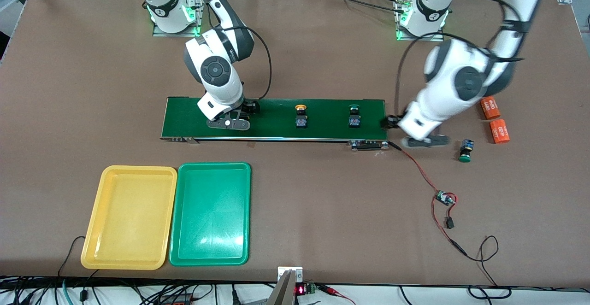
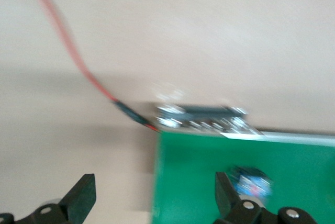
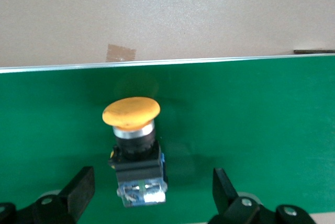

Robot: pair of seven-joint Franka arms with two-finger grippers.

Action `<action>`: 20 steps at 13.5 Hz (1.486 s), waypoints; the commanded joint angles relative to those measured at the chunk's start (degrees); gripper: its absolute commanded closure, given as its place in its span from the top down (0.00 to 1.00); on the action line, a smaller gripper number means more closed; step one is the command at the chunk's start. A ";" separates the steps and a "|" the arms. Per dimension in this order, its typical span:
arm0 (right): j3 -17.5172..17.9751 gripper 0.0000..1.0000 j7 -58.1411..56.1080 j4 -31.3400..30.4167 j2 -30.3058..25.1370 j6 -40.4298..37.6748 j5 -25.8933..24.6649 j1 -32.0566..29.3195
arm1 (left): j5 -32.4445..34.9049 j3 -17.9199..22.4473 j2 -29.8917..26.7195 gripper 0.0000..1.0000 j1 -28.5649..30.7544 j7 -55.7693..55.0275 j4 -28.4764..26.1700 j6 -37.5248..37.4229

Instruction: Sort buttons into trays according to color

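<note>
Front view hides a yellow-capped button [image 3: 135, 148] under the spread right pincer [image 3: 152, 192], left pincer [image 2: 152, 195] spread, blurred.

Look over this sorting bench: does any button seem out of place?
Yes. One green button lies tipped on its side on the bare table off the conveyor belt, at the left arm's end, beside the open left gripper. The others lie on the belt.

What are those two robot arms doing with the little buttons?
They are sorting buttons by color. The right gripper is open over a yellow-capped button on the conveyor belt. The left gripper is open at the belt's end. The yellow tray and green tray hold no buttons.
</note>
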 commanded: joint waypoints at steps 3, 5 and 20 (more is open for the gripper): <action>0.07 0.63 -2.63 0.81 0.78 0.14 0.75 -0.59 | 6.15 1.59 3.37 1.00 10.23 0.83 -0.51 0.69; 0.07 0.39 -2.64 0.81 0.87 0.14 0.75 -0.59 | 14.85 1.60 4.17 1.00 12.18 0.83 -0.42 0.69; -5.29 0.19 -28.61 16.51 -0.02 -13.64 -0.22 -19.28 | 22.54 0.98 14.81 1.00 23.08 33.85 1.25 6.05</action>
